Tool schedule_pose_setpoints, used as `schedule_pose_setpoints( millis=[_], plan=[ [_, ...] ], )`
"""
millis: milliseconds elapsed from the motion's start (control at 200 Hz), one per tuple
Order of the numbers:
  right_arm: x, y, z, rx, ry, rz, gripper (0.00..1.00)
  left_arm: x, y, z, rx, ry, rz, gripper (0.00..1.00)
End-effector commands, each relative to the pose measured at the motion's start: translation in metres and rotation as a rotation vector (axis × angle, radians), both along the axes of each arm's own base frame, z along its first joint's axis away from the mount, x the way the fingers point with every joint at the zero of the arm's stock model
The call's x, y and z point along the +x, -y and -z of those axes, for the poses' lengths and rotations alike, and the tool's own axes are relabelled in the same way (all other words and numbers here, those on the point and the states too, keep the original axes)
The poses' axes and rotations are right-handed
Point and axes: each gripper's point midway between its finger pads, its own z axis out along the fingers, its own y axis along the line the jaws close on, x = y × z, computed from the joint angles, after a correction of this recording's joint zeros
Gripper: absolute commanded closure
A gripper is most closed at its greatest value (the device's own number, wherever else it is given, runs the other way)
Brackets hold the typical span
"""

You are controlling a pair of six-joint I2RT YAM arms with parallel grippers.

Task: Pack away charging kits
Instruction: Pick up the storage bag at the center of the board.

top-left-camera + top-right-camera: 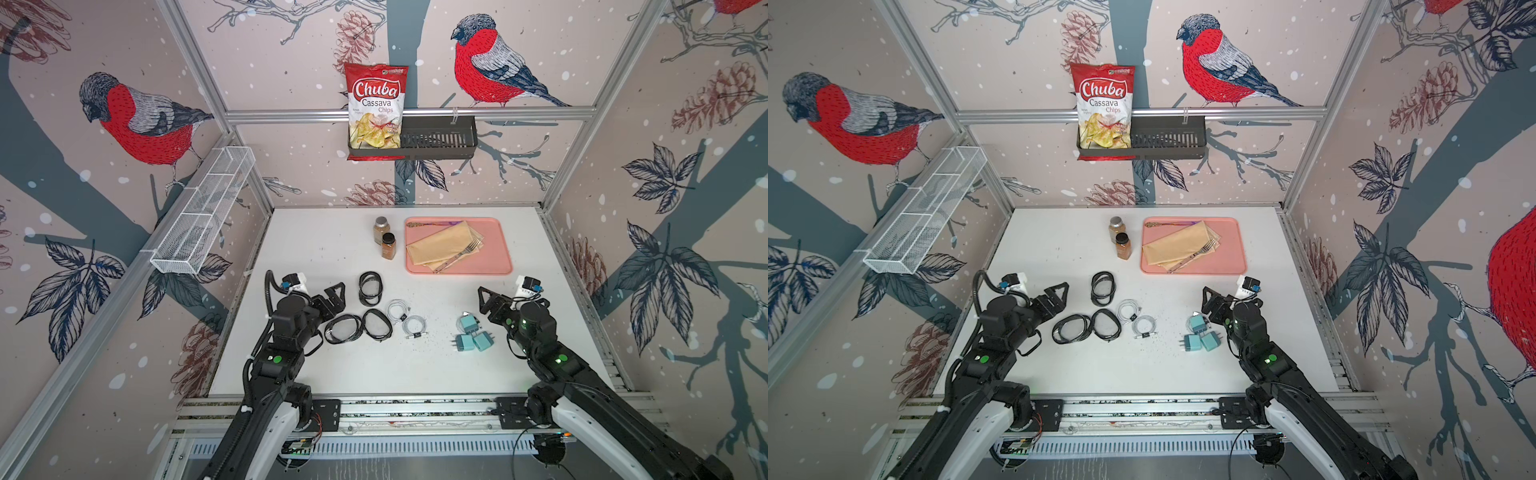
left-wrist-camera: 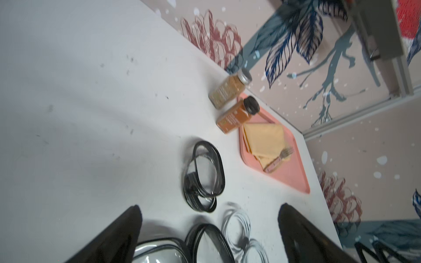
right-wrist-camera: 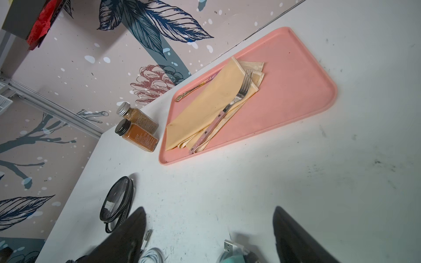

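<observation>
Bird-print walls (image 1: pixel 291 41), white table (image 1: pixel 324 257)

clear: table (image 1: pixel 374 374) front | blocked: cases (image 1: pixel 377 325) centre; tray (image 1: pixel 494 245), jars (image 1: pixel 388 246) rear

On the white table (image 1: pixel 316 249), toward the back: two brown spice jars, upright and just beside each other, silver-capped one (image 1: pixel 380 230) behind black-capped one (image 1: pixel 388 246); just beside them a pink tray (image 1: pixel 496 253) holding a folded yellow napkin (image 1: pixel 436 247), a pink-handled fork (image 1: pixel 459 254) lying across it, a metal utensil (image 1: pixel 428 225) partly tucked under its far edge; on the back wall a black basket (image 1: pixel 444 139), a Chuba cassava chips bag (image 1: pixel 376 104) standing in one end; on the left wall a white wire basket (image 1: pixel 203 212)
</observation>
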Motion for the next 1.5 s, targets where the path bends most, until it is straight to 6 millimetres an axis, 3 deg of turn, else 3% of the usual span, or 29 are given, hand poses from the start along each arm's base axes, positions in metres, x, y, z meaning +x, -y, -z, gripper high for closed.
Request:
schedule_pose_setpoints(
  millis=[0,185,425,565,860,1106,1246,1266,1496],
  plan=[
    [0.005,0.007,0.004,0.006,-0.019,0.062,0.15,-0.005,0.024,0.011,0.037,-0.034,0.079,0.06],
    [0.006,0.013,0.022,-0.038,-0.083,0.102,0.22,-0.016,0.069,0.032,0.1,-0.081,0.188,0.13],
    [0.007,-0.006,0.023,-0.039,-0.123,0.025,0.26,-0.027,0.107,0.044,0.146,-0.142,0.267,0.19],
    [0.005,-0.02,0.028,-0.051,-0.144,-0.01,0.27,-0.027,0.106,0.053,0.224,-0.197,0.225,0.21],
    [0.007,-0.057,0.033,-0.149,-0.17,-0.049,0.3,-0.023,0.084,0.077,0.448,-0.4,0.114,0.33],
    [0.013,-0.093,0.04,-0.193,-0.185,-0.114,0.33,-0.023,0.084,0.096,0.575,-0.527,0.104,0.39],
    [0.01,-0.12,0.036,-0.19,-0.167,-0.176,0.34,-0.024,0.085,0.099,0.604,-0.565,0.101,0.39],
    [0.01,-0.123,0.043,-0.207,-0.182,-0.181,0.34,-0.024,0.087,0.098,0.606,-0.568,0.103,0.39],
    [0.0,-0.154,0.049,-0.187,-0.174,-0.265,0.38,-0.04,0.082,0.105,0.589,-0.616,0.092,0.43]
  ],
)
